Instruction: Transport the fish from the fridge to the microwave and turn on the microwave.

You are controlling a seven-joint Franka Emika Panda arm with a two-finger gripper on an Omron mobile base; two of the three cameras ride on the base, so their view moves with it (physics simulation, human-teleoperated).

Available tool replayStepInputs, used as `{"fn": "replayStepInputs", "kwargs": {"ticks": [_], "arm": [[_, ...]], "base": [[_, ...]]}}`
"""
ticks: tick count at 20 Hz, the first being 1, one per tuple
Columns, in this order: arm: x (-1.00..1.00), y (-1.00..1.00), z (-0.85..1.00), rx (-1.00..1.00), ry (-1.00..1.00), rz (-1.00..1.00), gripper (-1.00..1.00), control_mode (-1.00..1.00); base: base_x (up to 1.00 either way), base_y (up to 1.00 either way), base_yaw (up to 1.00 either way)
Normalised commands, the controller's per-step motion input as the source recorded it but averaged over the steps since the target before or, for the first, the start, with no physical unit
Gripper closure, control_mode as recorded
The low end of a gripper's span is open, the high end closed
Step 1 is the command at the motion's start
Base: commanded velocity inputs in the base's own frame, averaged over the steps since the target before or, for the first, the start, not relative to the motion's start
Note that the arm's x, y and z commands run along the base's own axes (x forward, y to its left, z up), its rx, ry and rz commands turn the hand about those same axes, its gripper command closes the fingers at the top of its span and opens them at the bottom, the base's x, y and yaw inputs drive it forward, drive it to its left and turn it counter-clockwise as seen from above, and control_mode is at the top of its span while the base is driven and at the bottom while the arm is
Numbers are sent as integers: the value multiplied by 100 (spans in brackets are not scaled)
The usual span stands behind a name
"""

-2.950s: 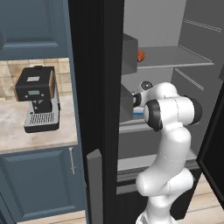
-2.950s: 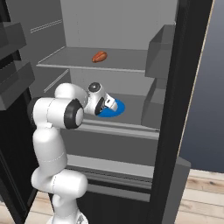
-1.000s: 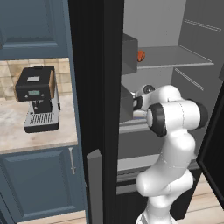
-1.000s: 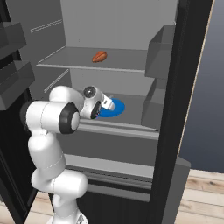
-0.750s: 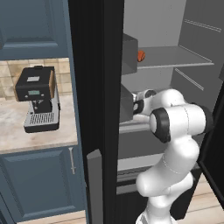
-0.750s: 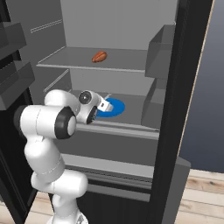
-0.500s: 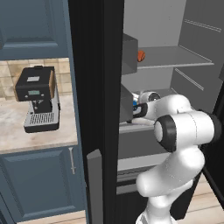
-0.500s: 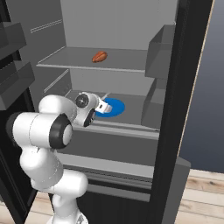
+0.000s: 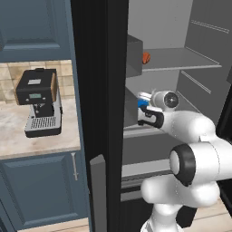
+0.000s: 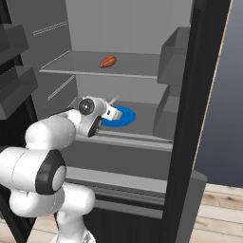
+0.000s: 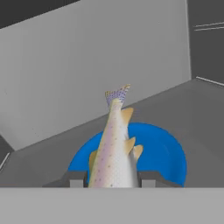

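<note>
The fish (image 11: 114, 148), pale and speckled with its tail pointing away, sits between the two fingertips of my gripper (image 11: 109, 179), which is shut on it. Behind and below the fish lies the round blue plate (image 11: 162, 153) on a grey shelf of the fridge (image 10: 142, 28). From the right base view, the gripper (image 10: 113, 111) reaches into the middle shelf just left of the plate (image 10: 126, 116), a pale sliver of the fish (image 10: 113, 100) poking up. From the left base view, the gripper (image 9: 143, 102) is beside the black fridge door (image 9: 97, 113). The microwave is out of view.
A small orange-red item (image 10: 108, 61) lies on the upper shelf. Grey door bins (image 10: 173, 57) hang on the open door at the right. A black coffee machine (image 9: 38, 106) stands on the counter to the left of the fridge, between dark blue cabinets (image 9: 41, 190).
The arm's elbow has swung down and toward the cameras while the hand drew back a little from the plate. The gripper has stayed shut on the fish.
</note>
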Motion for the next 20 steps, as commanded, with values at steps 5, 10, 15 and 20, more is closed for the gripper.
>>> {"fn": "replayStepInputs", "kwargs": {"ticks": [5, 10, 15, 20], "arm": [[-57, 0, 26, 0, 5, 0, 100, -100], [-66, 0, 30, 0, 2, 0, 100, -100], [-63, 0, 35, 0, 2, 0, 100, -100], [-55, 0, 38, 0, 5, 0, 100, -100]], "base": [[0, 0, 0], [0, 0, 0], [0, 0, 0], [0, 0, 0]]}}
